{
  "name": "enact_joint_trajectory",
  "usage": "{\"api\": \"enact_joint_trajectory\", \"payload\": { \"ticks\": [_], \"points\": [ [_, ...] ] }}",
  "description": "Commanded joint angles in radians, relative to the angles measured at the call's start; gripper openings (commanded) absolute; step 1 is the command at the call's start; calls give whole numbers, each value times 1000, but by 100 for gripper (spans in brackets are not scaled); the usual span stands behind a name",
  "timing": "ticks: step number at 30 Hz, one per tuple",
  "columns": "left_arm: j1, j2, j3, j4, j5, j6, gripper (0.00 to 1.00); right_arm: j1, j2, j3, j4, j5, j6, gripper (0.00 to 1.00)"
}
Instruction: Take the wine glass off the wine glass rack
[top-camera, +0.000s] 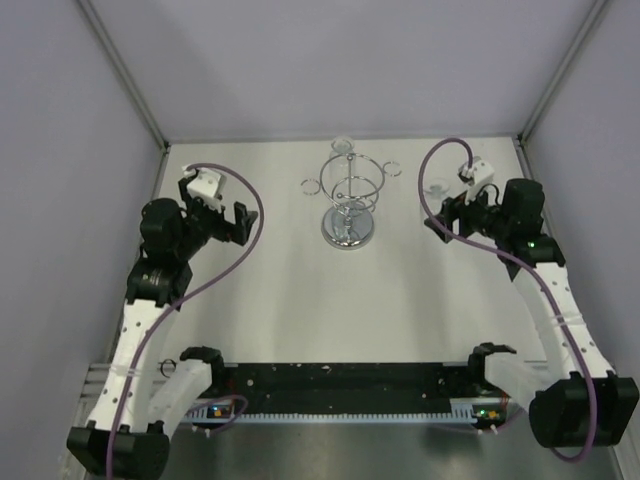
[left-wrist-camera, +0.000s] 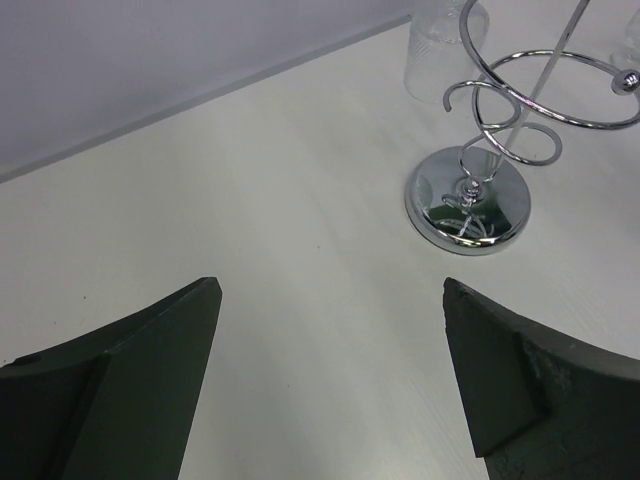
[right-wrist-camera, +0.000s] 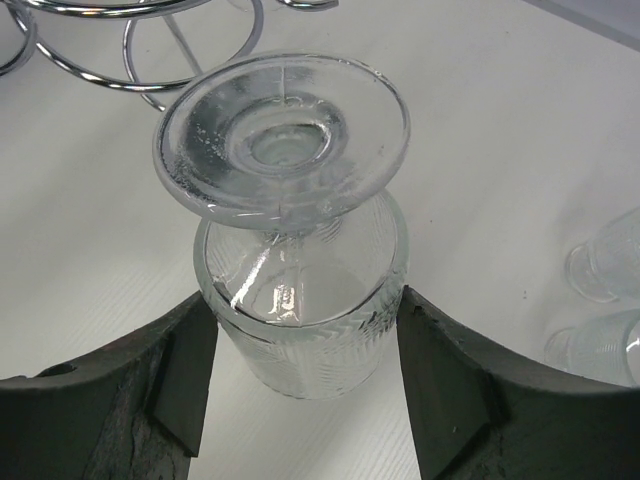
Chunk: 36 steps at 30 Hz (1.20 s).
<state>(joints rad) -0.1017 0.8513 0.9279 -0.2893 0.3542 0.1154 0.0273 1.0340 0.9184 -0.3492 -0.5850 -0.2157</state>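
Note:
The chrome wine glass rack (top-camera: 348, 200) stands at the middle back of the table, and its mirrored base shows in the left wrist view (left-wrist-camera: 468, 195). My right gripper (right-wrist-camera: 302, 300) is shut on the ribbed bowl of an upside-down wine glass (right-wrist-camera: 290, 190), foot towards the camera, just off the rack's wire rings (right-wrist-camera: 150, 60). In the top view this gripper (top-camera: 443, 205) is right of the rack. My left gripper (left-wrist-camera: 330, 290) is open and empty, left of the rack (top-camera: 222, 215). Another clear glass (left-wrist-camera: 440, 45) is at the rack's far side.
Two more clear glasses (right-wrist-camera: 605, 265) (right-wrist-camera: 600, 345) stand on the table to the right of the held one. Grey walls close the table at the back and both sides. The arm bases sit on a black rail (top-camera: 340, 385) at the near edge.

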Motion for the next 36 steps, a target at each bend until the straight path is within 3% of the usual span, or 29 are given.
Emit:
{"api": "enact_joint_trajectory", "payload": {
  "ticks": [1, 4, 8, 10, 15, 16, 20, 25, 32, 36],
  "points": [
    [7, -109, -35, -68, -1, 26, 98, 34, -130, -26, 3, -21, 33, 0],
    [7, -197, -46, -172, 3, 43, 97, 81, -186, -36, -48, -6, 38, 0],
    [5, -262, -32, -315, 211, 240, 95, 154, -209, -13, -117, -28, 77, 0],
    [5, -273, -32, -336, 256, 256, 93, 200, -198, 5, -157, -47, 87, 0],
    [5, -281, -32, -335, 281, 300, 91, 368, -129, 80, -240, -81, 90, 0],
    [-18, -281, -73, -186, 358, 300, 82, 394, -109, 105, -252, -99, 96, 0],
    [-39, -287, -69, -120, 371, 320, 79, 465, 6, 209, -318, -199, 105, 0],
    [-245, -204, -12, -8, 330, 434, 72, 523, 150, 335, -375, -314, 128, 0],
    [-358, -140, 15, 7, 339, 478, 70, 597, 221, 362, -320, -300, 159, 0],
    [-386, -113, 31, -89, 364, 567, 68, 599, 236, 352, -284, -277, 187, 0]
  ]
}}
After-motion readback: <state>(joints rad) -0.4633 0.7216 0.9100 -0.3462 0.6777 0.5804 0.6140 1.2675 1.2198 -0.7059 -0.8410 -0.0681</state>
